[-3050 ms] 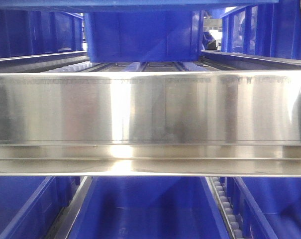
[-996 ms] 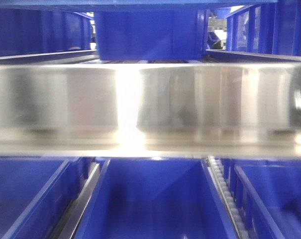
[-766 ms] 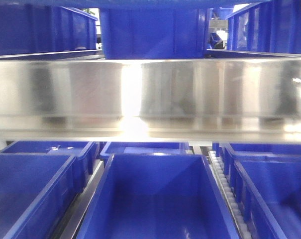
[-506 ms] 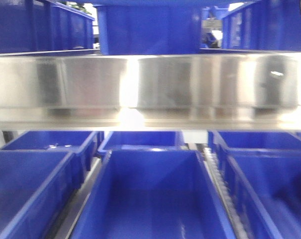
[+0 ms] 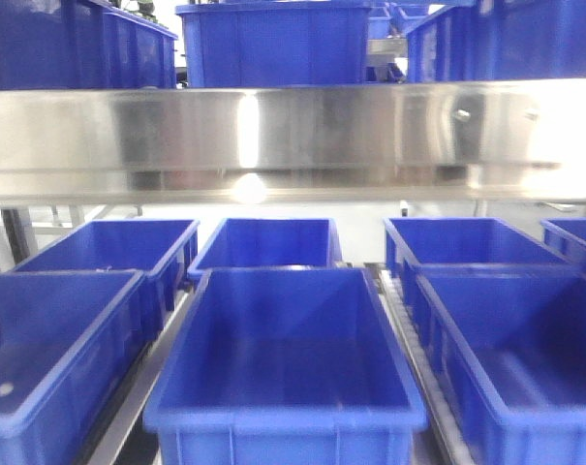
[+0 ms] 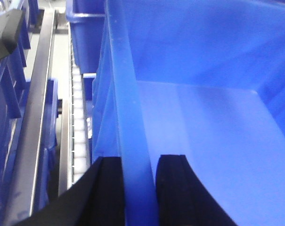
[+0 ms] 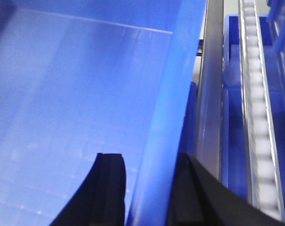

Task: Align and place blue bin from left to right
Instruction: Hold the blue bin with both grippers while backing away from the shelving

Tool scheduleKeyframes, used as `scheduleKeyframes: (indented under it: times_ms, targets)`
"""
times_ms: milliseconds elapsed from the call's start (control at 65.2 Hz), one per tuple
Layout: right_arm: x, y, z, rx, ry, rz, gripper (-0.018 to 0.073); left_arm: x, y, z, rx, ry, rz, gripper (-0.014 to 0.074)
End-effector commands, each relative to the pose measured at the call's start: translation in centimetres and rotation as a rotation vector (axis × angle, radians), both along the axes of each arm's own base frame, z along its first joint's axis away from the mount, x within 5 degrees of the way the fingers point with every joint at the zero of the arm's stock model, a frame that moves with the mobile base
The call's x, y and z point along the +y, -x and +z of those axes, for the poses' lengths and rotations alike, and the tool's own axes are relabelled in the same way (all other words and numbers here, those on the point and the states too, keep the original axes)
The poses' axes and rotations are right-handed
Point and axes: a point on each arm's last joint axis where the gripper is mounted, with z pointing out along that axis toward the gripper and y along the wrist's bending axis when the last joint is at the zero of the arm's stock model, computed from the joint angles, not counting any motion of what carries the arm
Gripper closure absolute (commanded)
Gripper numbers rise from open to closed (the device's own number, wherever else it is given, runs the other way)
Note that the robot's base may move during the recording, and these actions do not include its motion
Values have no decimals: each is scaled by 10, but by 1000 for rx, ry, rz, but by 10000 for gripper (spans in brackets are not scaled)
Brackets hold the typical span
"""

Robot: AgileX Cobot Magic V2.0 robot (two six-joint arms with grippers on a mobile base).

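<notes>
The left pincer (image 6: 140, 165) is gripping the left wall of the blue bin (image 6: 199, 122), with one black finger (image 6: 107, 188) sitting outside the wall and the other pressing inside, so the jaws are clamping on the rim. The right pincer (image 7: 147, 162) is doing the same on the opposite wall, its two fingers straddling the plastic and closing on it.

Just outside the left wall a white roller track (image 6: 78, 127) is running alongside, with a steel rail (image 6: 38, 108) lying beyond it.

In the front view the blue bin (image 5: 283, 418) is sitting in the middle lane, nearest the camera, open and showing a bare floor. A left bin (image 5: 50, 358) and a right bin (image 5: 515, 349) are flanking it, each just beside it. Behind them a second row of bins (image 5: 268, 242) is standing farther back.

Above, a polished steel beam (image 5: 293, 136) is crossing the whole view, and upper bins (image 5: 273, 44) are resting on the level behind it.
</notes>
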Motion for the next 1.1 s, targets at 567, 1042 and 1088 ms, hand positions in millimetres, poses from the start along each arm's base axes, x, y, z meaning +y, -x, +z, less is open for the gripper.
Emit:
scheduleKeyframes:
  times_ms: [567, 1042, 1088]
  targets:
    - [-10, 6, 19, -118, -3, 0, 711, 4, 7, 25, -186, 0, 11, 707]
    - [-10, 6, 19, -118, -3, 0, 711, 4, 7, 25, -186, 0, 11, 707]
    - [-10, 6, 19, -118, -3, 0, 711, 4, 7, 25, -186, 0, 11, 707]
